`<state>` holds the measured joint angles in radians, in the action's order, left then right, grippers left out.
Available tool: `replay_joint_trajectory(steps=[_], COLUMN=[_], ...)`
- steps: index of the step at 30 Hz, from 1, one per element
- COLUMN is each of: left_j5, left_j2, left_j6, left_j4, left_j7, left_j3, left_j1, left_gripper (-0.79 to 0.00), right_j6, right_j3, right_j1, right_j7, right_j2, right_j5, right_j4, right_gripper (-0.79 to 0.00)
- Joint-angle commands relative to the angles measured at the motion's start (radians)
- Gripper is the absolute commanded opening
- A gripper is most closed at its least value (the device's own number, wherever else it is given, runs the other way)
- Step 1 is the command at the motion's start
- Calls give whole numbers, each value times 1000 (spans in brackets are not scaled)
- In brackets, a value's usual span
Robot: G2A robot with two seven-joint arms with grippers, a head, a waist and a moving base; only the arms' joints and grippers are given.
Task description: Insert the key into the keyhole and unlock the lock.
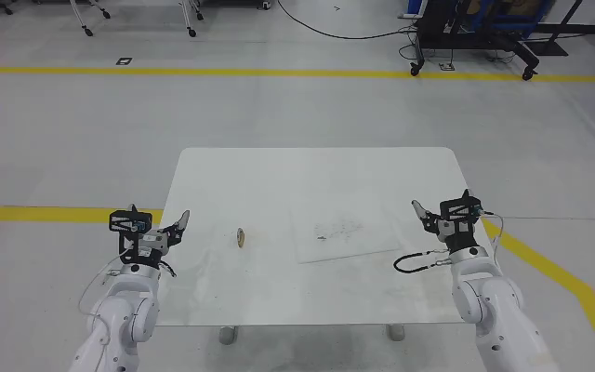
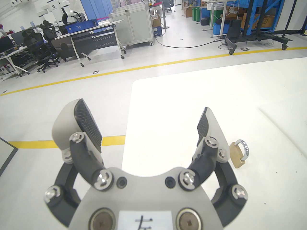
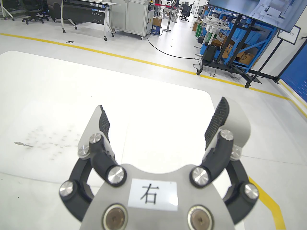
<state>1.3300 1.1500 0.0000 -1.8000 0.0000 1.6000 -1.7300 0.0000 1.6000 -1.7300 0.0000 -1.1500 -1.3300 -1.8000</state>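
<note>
1. The white table (image 1: 279, 288) carries two task items, both untouched.
2. The padlock (image 1: 241, 237) has a brass body and a silver shackle. It sits on bare tabletop in the left half, nearer the robot's edge than the far edge.
3. In the left wrist view the padlock (image 2: 237, 155) stands upright just beyond the left gripper's inner finger, apart from it. I cannot tell whether the shackle is latched.
4. The key (image 3: 23, 144) is small and metallic, and lies flat at the edge of a patch of grey smudges (image 3: 51, 140).
5. From above, the smudges (image 1: 339, 228) are on a thin clear sheet (image 1: 372, 249) laid mid-table, so the key rests on that sheet. It is to the right of the padlock and well apart from it.
6. The keyhole is too small to make out.
7. The left gripper (image 1: 158, 219) hangs at the table's left edge, with one finger over the floor and the other over the tabletop.
8. In its own view the left gripper (image 2: 144, 120) has its fingers spread wide with nothing between the ribbed pads (image 2: 87, 123).
9. The right gripper (image 1: 444, 205) hangs at the table's right edge, well away from the key.
10. In its own view the right gripper (image 3: 163, 116) is also spread wide, with bare pads (image 3: 217, 118) and nothing pinched.
11. A yellow floor line (image 1: 56, 214) runs under both sides of the table.
</note>
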Motion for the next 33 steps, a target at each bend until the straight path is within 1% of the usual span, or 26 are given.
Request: replay_joint_trajectory(steps=[1,7,9,11,15,18,20,22,31,32,33], left_j5=[0,0,0,0,0,0,0,0,0,0,0], left_j2=[0,0,0,0,0,0,0,0,0,0,0], left_j6=[0,0,0,0,0,0,0,0,0,0,0], left_j4=[0,0,0,0,0,0,0,0,0,0,0], left_j7=[0,0,0,0,0,0,0,0,0,0,0], left_j3=[0,0,0,0,0,0,0,0,0,0,0], left_j1=[0,0,0,0,0,0,0,0,0,0,0], left_gripper=[0,0,0,0,0,0,0,0,0,0,0], right_j6=[0,0,-16,-73,-189,-220,-240,-264,-261,-276,-335], right_j3=[0,0,-21,-83,-250,-367,-415,-436,-435,-440,-449], right_j1=[0,0,11,63,213,304,347,380,385,393,404], right_j7=[0,0,9,52,148,164,164,169,177,181,183], right_j2=[0,0,-1,-4,-20,-40,-51,-56,-55,-56,-56], right_j5=[0,0,-15,-26,-43,-46,-34,-30,-42,-43,-22], right_j4=[0,0,8,49,192,295,345,379,390,398,411], right_gripper=[0,0,0,0,0,0,0,0,0,0,0])
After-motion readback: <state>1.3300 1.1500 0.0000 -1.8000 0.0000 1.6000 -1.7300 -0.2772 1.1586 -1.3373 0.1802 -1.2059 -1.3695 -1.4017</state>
